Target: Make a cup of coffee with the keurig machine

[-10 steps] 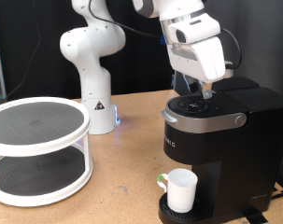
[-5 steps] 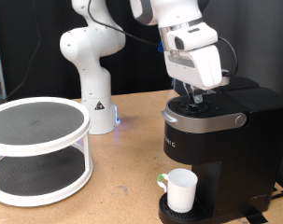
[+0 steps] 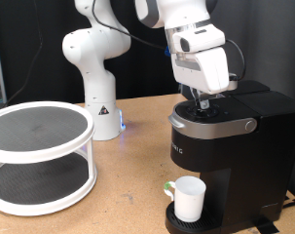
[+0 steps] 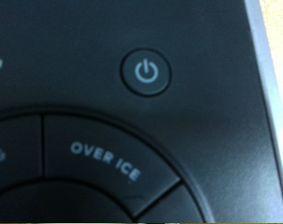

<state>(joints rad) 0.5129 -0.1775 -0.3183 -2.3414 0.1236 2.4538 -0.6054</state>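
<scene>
**Exterior view: claw parked on top of the keurig, cup already under the spout**

Keurig machine [image 3: 225,156] is the biggest thing here, black, lid down with its silver trim, sitting directly under the claw [image 3: 202,100]. Claw tips are down at the lid's top panel, looks like touching or just above it, can't tell which. Finger gap is hidden behind the white hand housing, so I can't tell whether it's wide or narrow. Nothing visible between the fingers.

White two-tier round rack [image 3: 38,156] stands well off to the exterior view's left of the claw, lower down on the wooden table [image 3: 128,185].

White arm base [image 3: 92,73] is behind, to the exterior view's left of the claw, a small blue light near its foot.

Cup [image 3: 190,198] is straight below the claw, on the drip tray at the machine's base, upright, greenish mark at the rim side.

Wrist view is filled by the machine's control panel: power button [image 4: 146,71] round with a pale ring, and a wedge button labelled OVER ICE [image 4: 108,161] close beside it. No fingers show in that view.
</scene>
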